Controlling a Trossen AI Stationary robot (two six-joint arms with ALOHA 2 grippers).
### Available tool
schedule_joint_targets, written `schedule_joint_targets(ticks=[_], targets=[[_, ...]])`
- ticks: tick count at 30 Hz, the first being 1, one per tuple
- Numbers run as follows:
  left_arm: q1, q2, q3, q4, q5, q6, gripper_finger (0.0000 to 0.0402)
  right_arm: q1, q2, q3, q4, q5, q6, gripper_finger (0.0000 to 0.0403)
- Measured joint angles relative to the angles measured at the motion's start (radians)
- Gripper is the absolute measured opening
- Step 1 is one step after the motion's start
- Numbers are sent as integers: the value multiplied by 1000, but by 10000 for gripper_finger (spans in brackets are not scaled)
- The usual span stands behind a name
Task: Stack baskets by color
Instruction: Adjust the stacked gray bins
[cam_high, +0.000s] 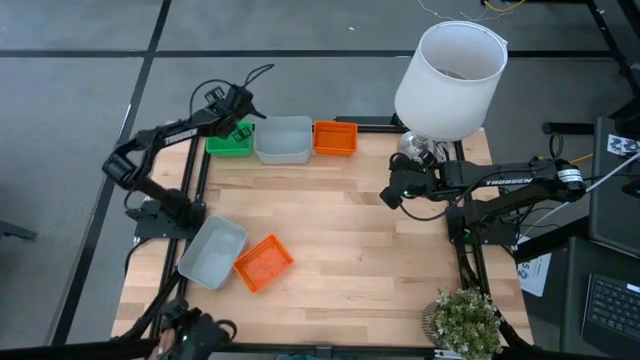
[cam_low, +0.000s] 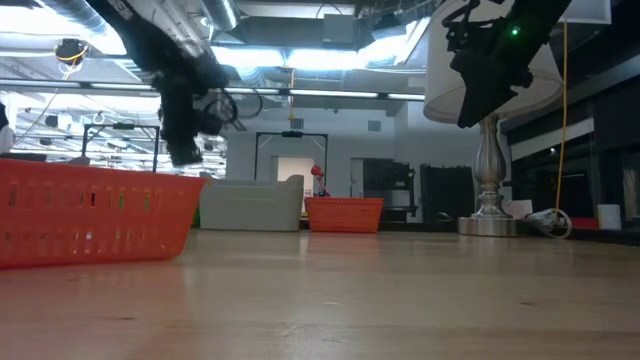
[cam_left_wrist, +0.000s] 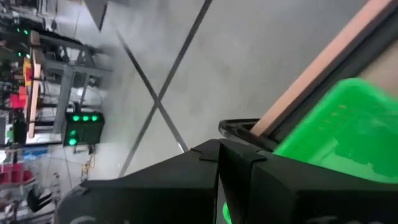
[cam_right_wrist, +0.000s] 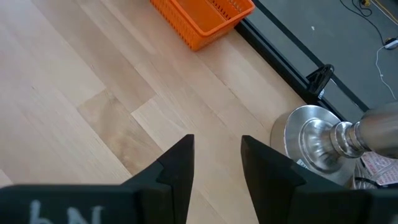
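A green basket (cam_high: 225, 143), a grey basket (cam_high: 283, 140) and an orange basket (cam_high: 335, 138) stand in a row along the table's far edge. Another grey basket (cam_high: 212, 250) and another orange basket (cam_high: 263, 263) lie side by side near the left front. My left gripper (cam_high: 243, 128) is shut well above the green basket (cam_left_wrist: 348, 130) at the far left corner. In the low view the near orange basket (cam_low: 90, 210) hides what is under it. My right gripper (cam_high: 390, 197) hangs open above bare wood at the right, holding nothing. My left gripper moves slanting through the air above the green basket. A strip of green (cam_left_wrist: 224, 211) shows between its shut fingers. The gripper is not touching the basket. The basket sits level in the row.
A big white lamp (cam_high: 450, 75) stands at the far right corner, its metal foot (cam_right_wrist: 311, 140) close beside my right gripper. A small potted plant (cam_high: 465, 320) sits at the near right corner. The middle of the wooden table (cam_high: 340, 230) is bare.
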Motion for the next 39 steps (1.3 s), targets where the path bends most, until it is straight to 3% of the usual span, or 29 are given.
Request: schedule_joint_targets(ticks=[2, 4, 9, 13, 17, 21, 31, 39], targets=[[-24, -58, 19, -53, 19, -27, 0, 0, 0, 0, 0, 0, 0, 134], [-52, -116, 33, -124, 109, -70, 0, 0, 0, 0, 0, 0, 1, 134], [-124, -221, 36, -272, 568, -245, 0, 0, 0, 0, 2, 0, 1, 134], [-240, -203, 22, -375, 741, -300, 0, 0, 0, 0, 3, 0, 1, 134], [-361, -148, -28, -288, 744, -277, 0, 0, 0, 0, 9, 0, 1, 134], [-405, -64, -35, -160, 626, -278, 0, 0, 0, 0, 9, 0, 0, 134], [-374, 171, -37, -51, 591, -274, 0, 0, 0, 0, 9, 0, -2, 134], [-352, 198, -37, 4, 543, -250, 0, 0, 0, 0, 9, 0, -2, 134]])
